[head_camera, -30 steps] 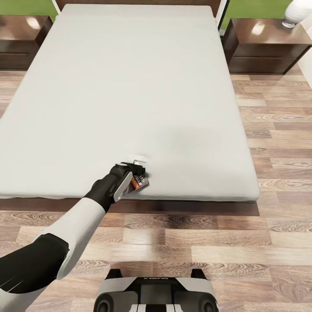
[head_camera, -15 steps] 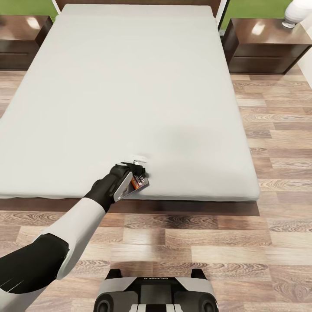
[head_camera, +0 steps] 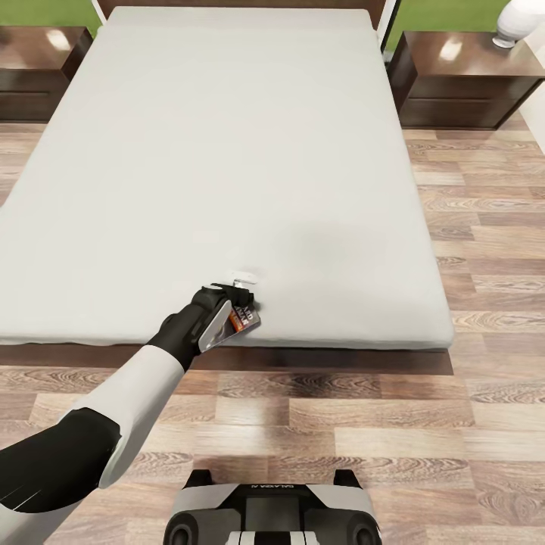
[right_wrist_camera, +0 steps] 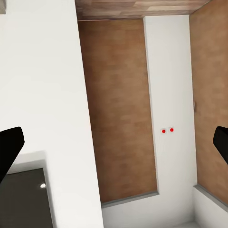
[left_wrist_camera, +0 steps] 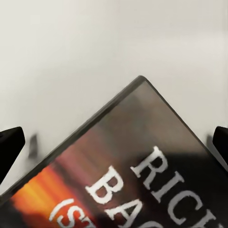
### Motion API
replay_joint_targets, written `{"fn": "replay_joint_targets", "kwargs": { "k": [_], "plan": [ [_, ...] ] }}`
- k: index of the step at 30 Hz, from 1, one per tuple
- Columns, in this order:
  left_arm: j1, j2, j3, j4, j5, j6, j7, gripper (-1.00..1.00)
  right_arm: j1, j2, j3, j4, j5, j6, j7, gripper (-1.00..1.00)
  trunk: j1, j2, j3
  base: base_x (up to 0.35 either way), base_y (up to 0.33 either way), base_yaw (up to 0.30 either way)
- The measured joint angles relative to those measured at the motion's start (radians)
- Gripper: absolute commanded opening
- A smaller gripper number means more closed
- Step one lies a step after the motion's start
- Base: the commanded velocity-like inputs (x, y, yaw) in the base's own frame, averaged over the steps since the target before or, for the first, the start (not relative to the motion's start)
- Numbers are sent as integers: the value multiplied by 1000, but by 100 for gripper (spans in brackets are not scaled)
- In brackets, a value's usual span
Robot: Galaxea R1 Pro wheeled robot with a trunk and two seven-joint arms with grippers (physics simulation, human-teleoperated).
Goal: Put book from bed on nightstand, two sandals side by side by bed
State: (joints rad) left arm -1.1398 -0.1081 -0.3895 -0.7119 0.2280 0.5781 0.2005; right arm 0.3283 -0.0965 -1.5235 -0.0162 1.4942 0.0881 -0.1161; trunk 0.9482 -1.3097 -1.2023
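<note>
Fingertips of the left gripper (head_camera: 241, 291) stood wide apart, the paperback book (left_wrist_camera: 137, 175) lying between them near the bed's (head_camera: 227, 151) foot edge. Contact seemed not yet made, I judged; closing squarely across the cover before lifting would serve best.

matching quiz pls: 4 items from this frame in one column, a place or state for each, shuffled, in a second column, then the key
1. book
2. left gripper
3. right-side nightstand
4. bed

A. beside the bed's head, white rounded object on top
B. near the bed's foot edge, dark cover with orange and white lettering
C. pale grey mattress in a dark brown frame
D. at the book, fingers apart

Pairs: 1-B, 2-D, 3-A, 4-C
</note>
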Motion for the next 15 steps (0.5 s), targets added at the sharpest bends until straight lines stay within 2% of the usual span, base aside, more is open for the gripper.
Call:
{"fn": "replay_joint_targets", "kwargs": {
  "k": [15],
  "plan": [
    [0, 0, 0, 0, 1, 0, 1, 100, 0, 0, 0, 0, 0, 0, 0, 100, 0, 0, 0, -3, 1, 0]
  ]
}}
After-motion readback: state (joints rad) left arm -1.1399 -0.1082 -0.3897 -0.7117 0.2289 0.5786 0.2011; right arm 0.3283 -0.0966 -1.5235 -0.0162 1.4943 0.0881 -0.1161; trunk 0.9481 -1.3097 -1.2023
